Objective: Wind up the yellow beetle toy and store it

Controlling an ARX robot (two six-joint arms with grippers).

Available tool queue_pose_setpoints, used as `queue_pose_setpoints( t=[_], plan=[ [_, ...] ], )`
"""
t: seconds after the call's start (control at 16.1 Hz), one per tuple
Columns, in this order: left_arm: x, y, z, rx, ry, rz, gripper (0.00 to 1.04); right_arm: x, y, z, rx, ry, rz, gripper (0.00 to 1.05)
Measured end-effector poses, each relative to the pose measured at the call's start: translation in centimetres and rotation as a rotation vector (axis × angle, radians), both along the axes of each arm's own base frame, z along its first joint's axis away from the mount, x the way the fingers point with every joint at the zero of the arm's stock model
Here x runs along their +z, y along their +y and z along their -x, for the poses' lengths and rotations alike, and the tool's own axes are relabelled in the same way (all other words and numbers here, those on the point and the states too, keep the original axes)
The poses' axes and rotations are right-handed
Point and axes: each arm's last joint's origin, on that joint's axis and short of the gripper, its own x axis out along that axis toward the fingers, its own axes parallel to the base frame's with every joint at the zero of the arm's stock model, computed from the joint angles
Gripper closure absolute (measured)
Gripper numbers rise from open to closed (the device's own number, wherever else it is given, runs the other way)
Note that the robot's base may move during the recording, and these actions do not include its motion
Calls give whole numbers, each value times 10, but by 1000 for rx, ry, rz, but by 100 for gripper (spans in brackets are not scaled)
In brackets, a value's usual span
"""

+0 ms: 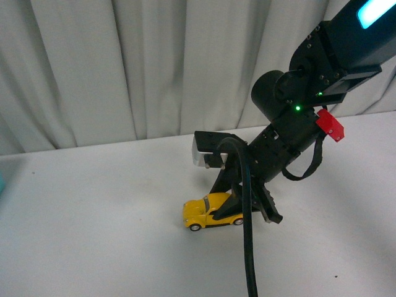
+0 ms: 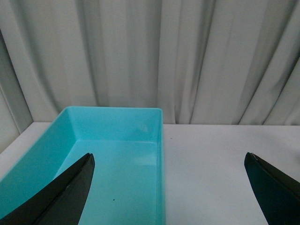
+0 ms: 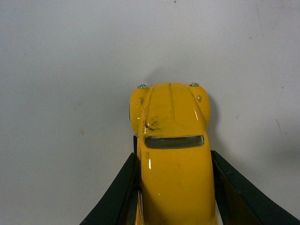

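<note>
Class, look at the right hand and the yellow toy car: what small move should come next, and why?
Probably drag the yellow beetle toy backward along the table, wheels down, to wind it. The right hand appears closed on both its sides, and the front view shows it sitting flat on the table.

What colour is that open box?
The box is turquoise; the left wrist view shows it best.

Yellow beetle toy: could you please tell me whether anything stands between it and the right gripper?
Nothing visible does. The right gripper has its fingers on either side of the yellow beetle toy, apparently touching both its sides on the white table.
</note>
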Motion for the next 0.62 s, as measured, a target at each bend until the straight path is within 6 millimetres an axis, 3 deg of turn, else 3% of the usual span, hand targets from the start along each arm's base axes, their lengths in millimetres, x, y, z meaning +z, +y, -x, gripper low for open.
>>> queue_pose_setpoints(
  t=[0.12, 0.25, 0.62],
  plan=[
    [0, 0, 0, -1, 0, 0, 7, -1, -9, 3, -22, 4, 8, 66],
    [0, 0, 0, 0, 0, 0, 7, -4, -46, 33, -72, -3, 16, 66],
    [0, 0, 0, 0, 0, 0, 7, -8, -81, 73, -137, 47, -1, 66]
  ],
)
